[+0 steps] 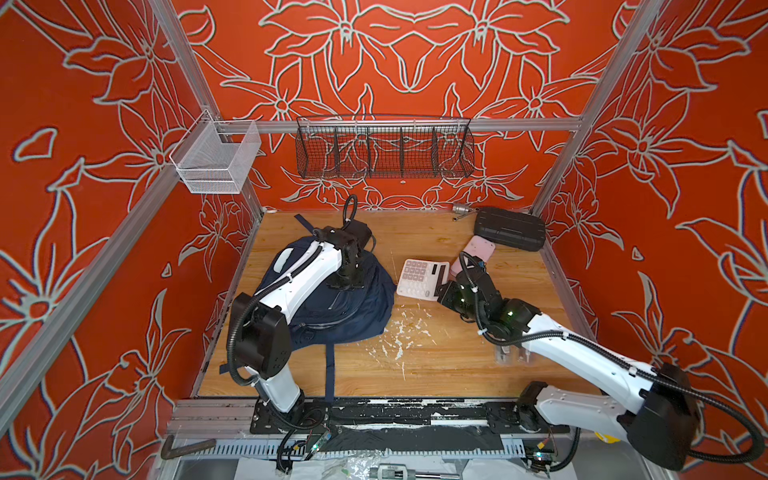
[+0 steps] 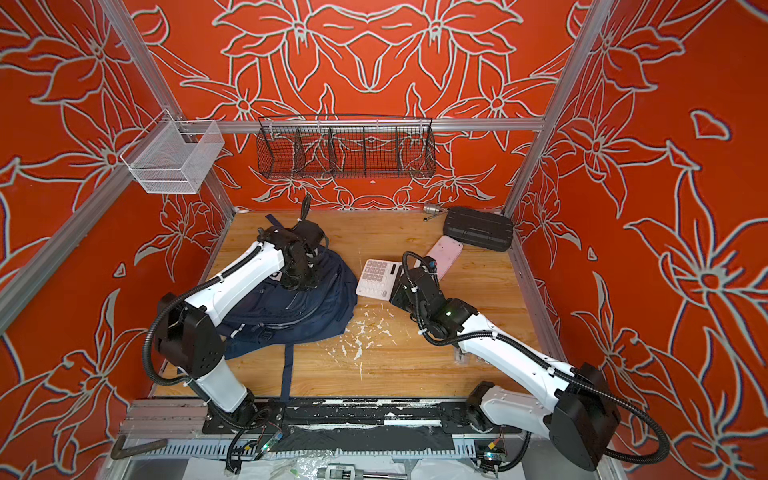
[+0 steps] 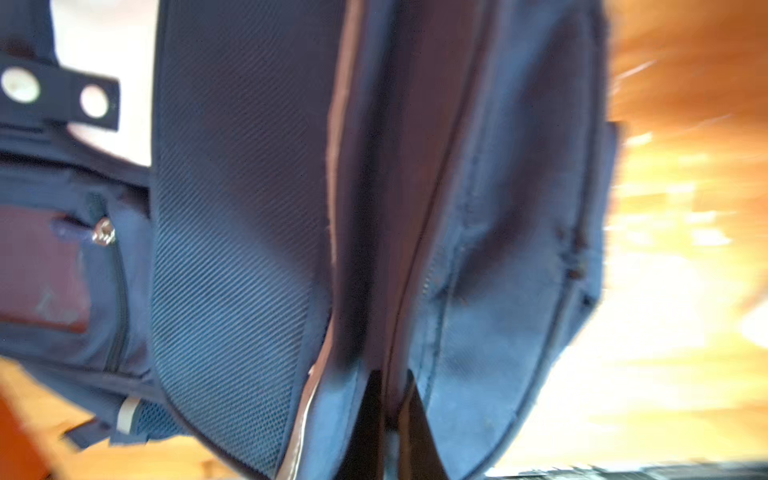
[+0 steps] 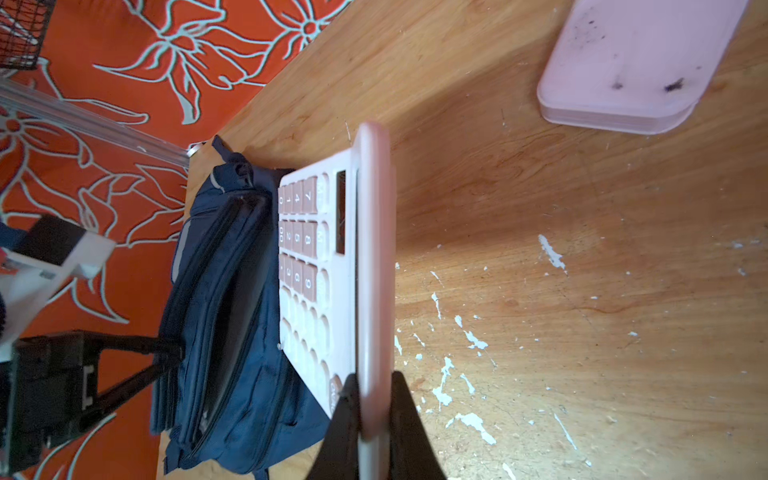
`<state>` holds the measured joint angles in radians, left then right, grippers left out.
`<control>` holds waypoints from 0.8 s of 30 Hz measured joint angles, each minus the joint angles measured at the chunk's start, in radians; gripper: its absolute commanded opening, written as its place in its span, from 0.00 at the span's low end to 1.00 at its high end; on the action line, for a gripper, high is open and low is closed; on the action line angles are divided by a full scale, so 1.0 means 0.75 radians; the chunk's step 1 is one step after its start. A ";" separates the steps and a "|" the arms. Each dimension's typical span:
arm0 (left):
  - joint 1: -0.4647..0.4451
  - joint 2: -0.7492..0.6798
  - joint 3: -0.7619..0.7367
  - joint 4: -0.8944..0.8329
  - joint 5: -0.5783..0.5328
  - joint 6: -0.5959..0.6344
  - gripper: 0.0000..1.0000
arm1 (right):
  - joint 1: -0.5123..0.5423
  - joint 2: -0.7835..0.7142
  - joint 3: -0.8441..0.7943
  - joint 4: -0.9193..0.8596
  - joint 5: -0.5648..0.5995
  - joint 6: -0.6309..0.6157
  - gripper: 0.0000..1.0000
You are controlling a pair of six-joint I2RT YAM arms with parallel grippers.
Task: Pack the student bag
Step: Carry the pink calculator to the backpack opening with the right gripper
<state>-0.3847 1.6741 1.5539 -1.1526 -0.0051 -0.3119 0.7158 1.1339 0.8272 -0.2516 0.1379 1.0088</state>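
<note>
table point(image 1: 436, 370): wood, with white flecks point(image 1: 399, 332) scattered mid-front.
clear items point(image 1: 509, 355): sat front right, half hidden under right arm point(image 1: 582, 361); could not be identified.
strap point(image 1: 329, 374): navy, trailed from bag to front edge; end cut off at the rail point(image 1: 415, 409).
student bag point(image 1: 345, 309) point(image 2: 291, 311): lay slumped on left half of table, top largely covered by left arm point(image 1: 299, 278). Showed side-on in right wrist view point(image 4: 216, 291), one compartment apparently open.
left gripper point(image 3: 390, 415): pressed together on a ridge of navy bag fabric beside a zip line point(image 3: 415, 249); view blurred, fingers only partly in frame. Buried under own wrist in both top views point(image 1: 347, 282).
right gripper point(image 4: 374, 399): clamped on the long edge of the calculator; jaws hidden by the wrist in both top views.
calculator point(image 1: 422, 276) point(image 4: 316, 257): pink-white, sat just right of bag, clear of it from above; could not tell whether lifted or resting.
pink case point(image 1: 478, 249) point(image 4: 631, 62): flat, behind calculator; near end hidden by right wrist, far end met the black case, overlap unclear.
black ribbed case point(image 1: 510, 227): back right corner, closed.
metal part point(image 1: 460, 209): lay by back wall, too small to identify.
baskets: black wire basket point(image 1: 384, 151) hung on back rail, white mesh basket point(image 1: 216, 160) at left.
</note>
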 measured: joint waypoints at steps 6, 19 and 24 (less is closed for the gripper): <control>0.115 -0.197 0.071 0.092 0.222 -0.035 0.00 | 0.000 0.033 0.127 -0.016 -0.102 -0.048 0.09; 0.208 -0.317 -0.074 0.283 0.537 -0.140 0.00 | 0.000 0.384 0.435 -0.036 -0.389 -0.073 0.10; 0.212 -0.329 -0.074 0.291 0.564 -0.138 0.00 | 0.001 0.539 0.499 0.014 -0.466 -0.071 0.10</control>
<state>-0.2260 1.4277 1.4986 -0.9340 0.4179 -0.4156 0.7162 1.5379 1.2015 -0.2413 -0.2119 0.9554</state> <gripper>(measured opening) 0.063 0.125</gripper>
